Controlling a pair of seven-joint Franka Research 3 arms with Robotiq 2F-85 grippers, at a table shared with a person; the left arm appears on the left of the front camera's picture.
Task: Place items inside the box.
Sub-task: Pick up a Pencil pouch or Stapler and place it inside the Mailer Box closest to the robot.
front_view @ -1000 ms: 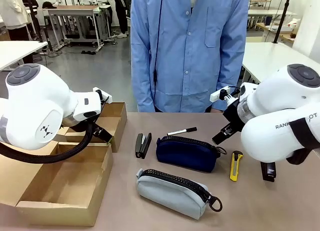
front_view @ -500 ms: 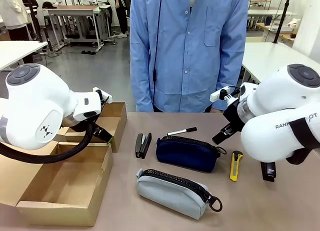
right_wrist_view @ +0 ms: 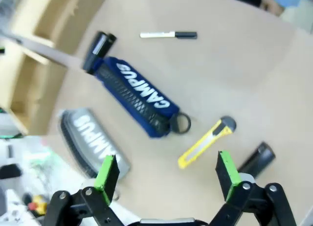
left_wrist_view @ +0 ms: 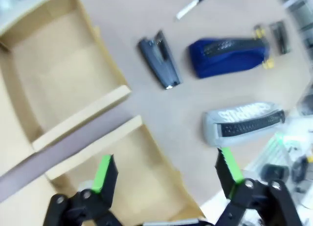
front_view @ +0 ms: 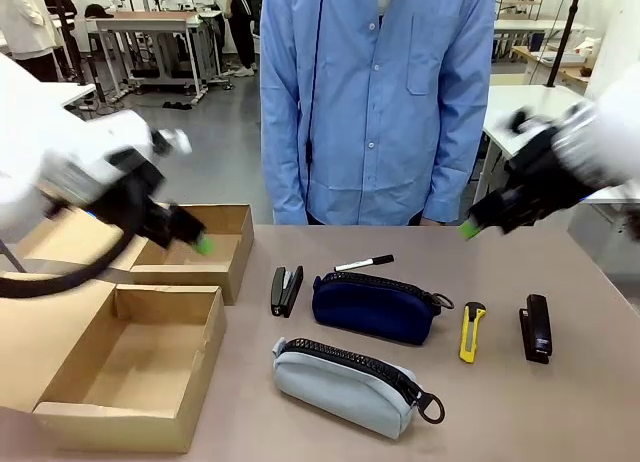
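Two zip pouches are counted on the table: a navy zip pouch at its middle and a light grey zip pouch by the near edge. Two black staplers are counted, a left stapler and a right stapler. One yellow utility knife and one marker are seen. Two open cardboard trays, a far tray and a near tray, are counted at the left edge.
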